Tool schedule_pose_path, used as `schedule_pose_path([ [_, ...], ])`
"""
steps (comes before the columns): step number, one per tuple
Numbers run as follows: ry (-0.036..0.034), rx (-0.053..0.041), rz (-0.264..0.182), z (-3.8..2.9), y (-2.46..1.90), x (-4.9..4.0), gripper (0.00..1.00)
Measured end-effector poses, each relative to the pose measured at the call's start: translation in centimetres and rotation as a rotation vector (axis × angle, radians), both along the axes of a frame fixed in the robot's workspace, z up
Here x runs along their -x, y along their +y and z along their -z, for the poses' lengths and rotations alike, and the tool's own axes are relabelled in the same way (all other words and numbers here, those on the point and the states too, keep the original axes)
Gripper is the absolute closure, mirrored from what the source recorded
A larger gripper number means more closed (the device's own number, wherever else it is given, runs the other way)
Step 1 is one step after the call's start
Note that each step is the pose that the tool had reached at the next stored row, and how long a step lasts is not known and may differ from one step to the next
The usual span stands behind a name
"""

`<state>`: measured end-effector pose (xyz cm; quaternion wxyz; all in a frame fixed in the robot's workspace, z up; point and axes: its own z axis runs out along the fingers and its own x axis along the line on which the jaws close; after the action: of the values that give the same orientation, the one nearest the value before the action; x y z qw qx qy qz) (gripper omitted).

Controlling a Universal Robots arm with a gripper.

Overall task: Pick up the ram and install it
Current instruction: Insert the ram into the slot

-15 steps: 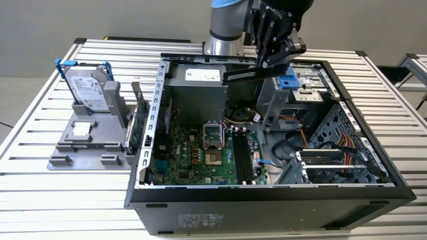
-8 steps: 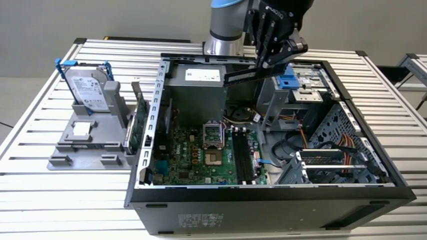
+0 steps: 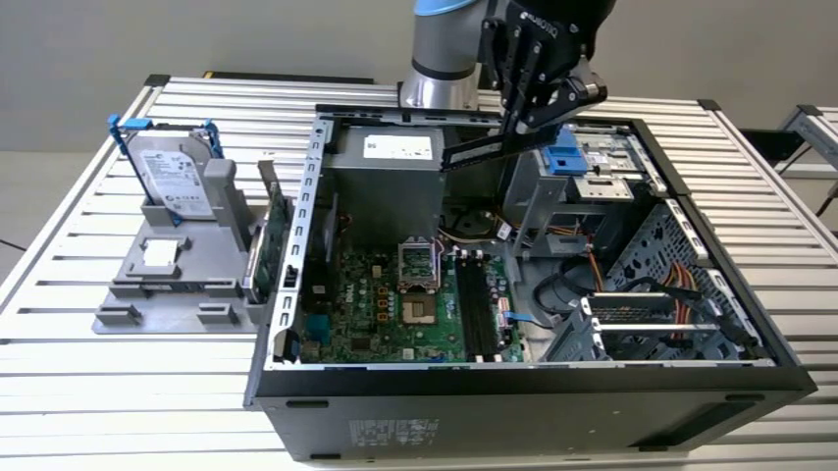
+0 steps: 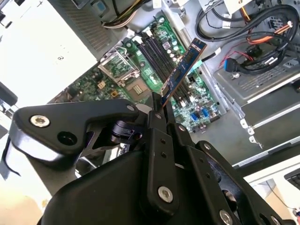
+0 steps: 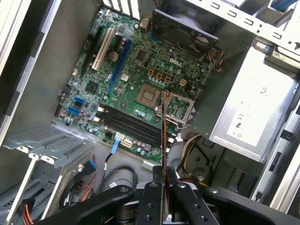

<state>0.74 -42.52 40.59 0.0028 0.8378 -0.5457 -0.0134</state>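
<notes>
My gripper (image 3: 527, 120) hangs over the back of the open computer case (image 3: 524, 392) and is shut on the ram (image 3: 504, 145), a long dark stick held nearly level above the power supply and drive bay. In the second wrist view the ram (image 4: 183, 69) juts out from between the black fingers (image 4: 155, 117), blue-green with a gold edge. The first wrist view shows the ram (image 5: 164, 126) edge-on, sticking out of the gripper (image 5: 164, 177) above the motherboard (image 5: 136, 79). The black memory slots (image 3: 474, 309) (image 4: 157, 54) (image 5: 129, 123) lie well below the stick, apart from it.
A silver hard drive with blue rails (image 3: 171, 169) stands in a grey holder (image 3: 164, 285) at the exterior view's left, outside the case. A grey power supply (image 3: 392, 167) sits at the case's rear. Cables (image 3: 629, 280) and a drive cage (image 3: 654, 329) fill the exterior view's right side.
</notes>
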Motion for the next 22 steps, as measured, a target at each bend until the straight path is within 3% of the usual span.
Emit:
schedule_pose_path([
  [22,0.0000,0.0000,-0.164,0.00,0.00,0.02,1.00],
])
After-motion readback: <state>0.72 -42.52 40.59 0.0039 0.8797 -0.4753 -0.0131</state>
